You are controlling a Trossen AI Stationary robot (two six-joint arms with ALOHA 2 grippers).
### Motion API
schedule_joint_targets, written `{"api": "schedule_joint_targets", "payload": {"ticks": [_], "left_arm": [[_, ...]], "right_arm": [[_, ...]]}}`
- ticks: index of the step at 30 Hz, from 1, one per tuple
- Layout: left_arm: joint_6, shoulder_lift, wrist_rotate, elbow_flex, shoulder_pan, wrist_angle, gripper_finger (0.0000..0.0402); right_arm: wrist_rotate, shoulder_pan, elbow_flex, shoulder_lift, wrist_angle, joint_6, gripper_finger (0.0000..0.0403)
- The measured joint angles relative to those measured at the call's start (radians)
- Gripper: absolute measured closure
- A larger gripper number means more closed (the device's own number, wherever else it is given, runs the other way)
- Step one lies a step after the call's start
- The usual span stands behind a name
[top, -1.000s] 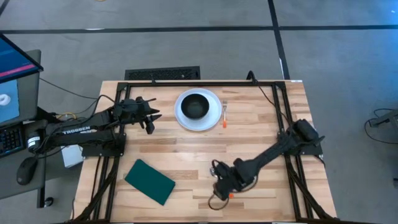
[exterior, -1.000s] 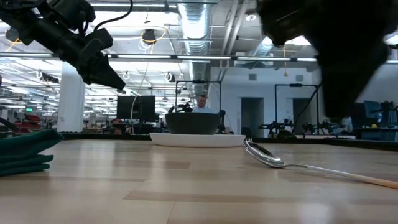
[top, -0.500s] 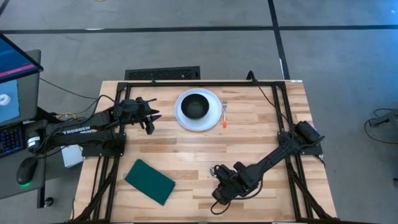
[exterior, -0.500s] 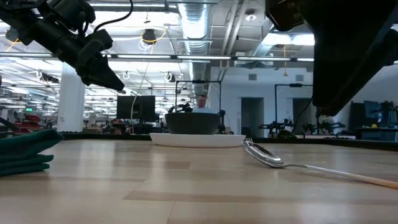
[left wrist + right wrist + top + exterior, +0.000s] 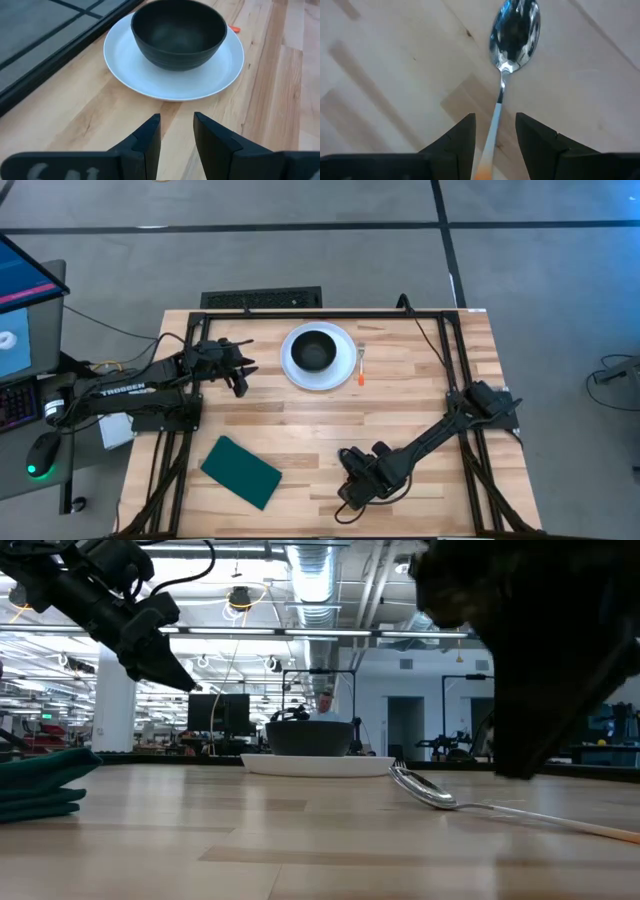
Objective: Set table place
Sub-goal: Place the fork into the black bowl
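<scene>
High view: right gripper (image 5: 352, 492), fingers parted astride the spoon (image 5: 506, 70), has slid nearer the table's (image 5: 300, 425) front edge since a second ago, pickup imminent; left gripper (image 5: 243, 370), slightly parted, waits.

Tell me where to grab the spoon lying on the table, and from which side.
Grip the spoon by its thin handle, just behind the scoop, coming straight down. It lies flat on the table, so only the handle's narrow sides offer purchase. The open right gripper straddles it.

Spoon (image 5: 514, 30) handle vanishes between right wrist fingers (image 5: 455, 145); hidden under right arm (image 5: 420, 445) from above.
</scene>
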Motion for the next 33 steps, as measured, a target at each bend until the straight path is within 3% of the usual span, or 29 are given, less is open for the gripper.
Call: {"api": "schedule_joint_targets", "payload": {"ticks": [13,23,33], "left_arm": [[-0.001,0.0,0.0,0.0,0.0,-0.02,0.0296],[-0.001,0.0,-0.001,0.0,0.0,-0.021,0.0296],[-0.001,0.0,-0.001,0.0,0.0,-0.021,0.0296]], "right_arm": [[-0.022,-0.03,0.004,0.077,0.017,-0.017,0.0244],[-0.024,-0.033,0.002,0.08,0.011,0.009,0.0329],[-0.021,-0.033,0.002,0.081,0.016,0.009,0.0386]]}}
